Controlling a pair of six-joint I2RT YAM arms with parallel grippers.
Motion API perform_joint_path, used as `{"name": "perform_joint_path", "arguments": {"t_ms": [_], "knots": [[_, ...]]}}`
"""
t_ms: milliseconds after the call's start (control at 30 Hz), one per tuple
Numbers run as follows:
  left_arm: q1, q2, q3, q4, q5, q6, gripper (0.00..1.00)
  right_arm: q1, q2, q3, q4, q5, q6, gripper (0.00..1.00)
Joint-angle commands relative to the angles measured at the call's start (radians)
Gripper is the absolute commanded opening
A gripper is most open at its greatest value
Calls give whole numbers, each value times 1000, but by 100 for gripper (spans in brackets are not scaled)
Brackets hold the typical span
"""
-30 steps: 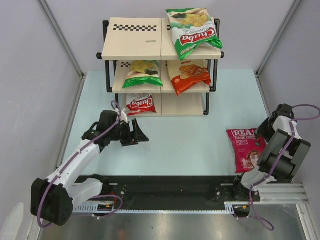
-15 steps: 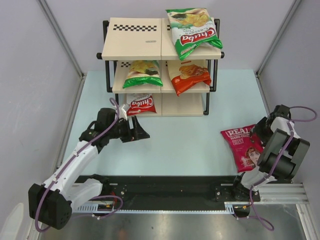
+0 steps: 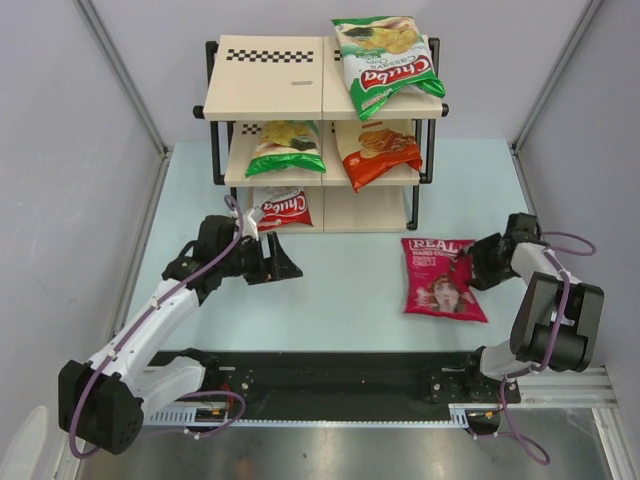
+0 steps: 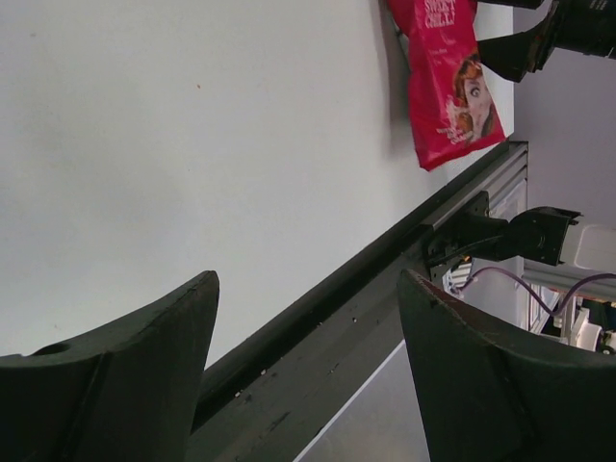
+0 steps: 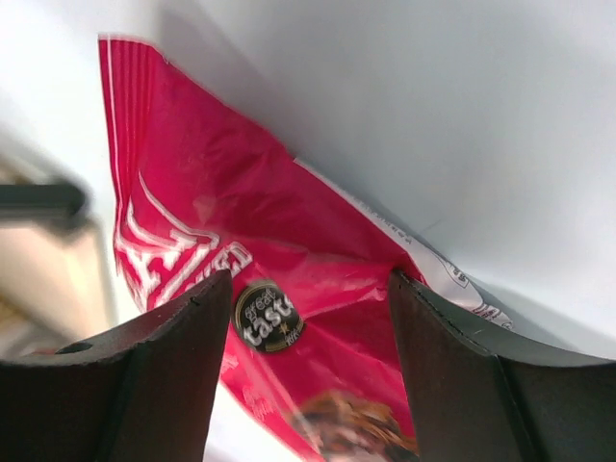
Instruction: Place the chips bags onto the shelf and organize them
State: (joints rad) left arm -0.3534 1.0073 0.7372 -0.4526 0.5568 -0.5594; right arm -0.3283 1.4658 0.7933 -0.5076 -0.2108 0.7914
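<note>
My left claw [image 3: 278,262] hangs open and empty above the table [image 3: 350,290]. My right claw [image 3: 472,265] straddles the right edge of the magenta bag [image 3: 438,282], which lies on the table. I cannot tell whether it grips. Beyond, the shelf [image 3: 270,75] holds four other chips bags [image 3: 385,60].

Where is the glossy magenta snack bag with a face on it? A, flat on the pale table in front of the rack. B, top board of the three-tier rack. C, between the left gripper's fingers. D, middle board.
A: the magenta bag lies on the pale table before the rack, right gripper at its edge.
</note>
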Motion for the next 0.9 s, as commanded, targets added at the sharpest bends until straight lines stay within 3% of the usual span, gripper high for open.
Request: {"name": "perform_joint_path", "arguments": {"t_ms": [0,100,200,500,867], "knots": [[-9,16,45,-1,8,18,79,129,-44,-54,79,-104,382,71],[-9,31,57,-5,8,23,79,250,-88,-59,153,-114,524,70],[-9,56,71,-6,8,32,79,298,-146,-49,152,-72,534,70],[-9,149,142,-23,15,78,79,175,-159,30,-52,-10,217,69],[-10,266,267,-89,25,157,79,182,-30,38,-31,59,-52,77]]}}
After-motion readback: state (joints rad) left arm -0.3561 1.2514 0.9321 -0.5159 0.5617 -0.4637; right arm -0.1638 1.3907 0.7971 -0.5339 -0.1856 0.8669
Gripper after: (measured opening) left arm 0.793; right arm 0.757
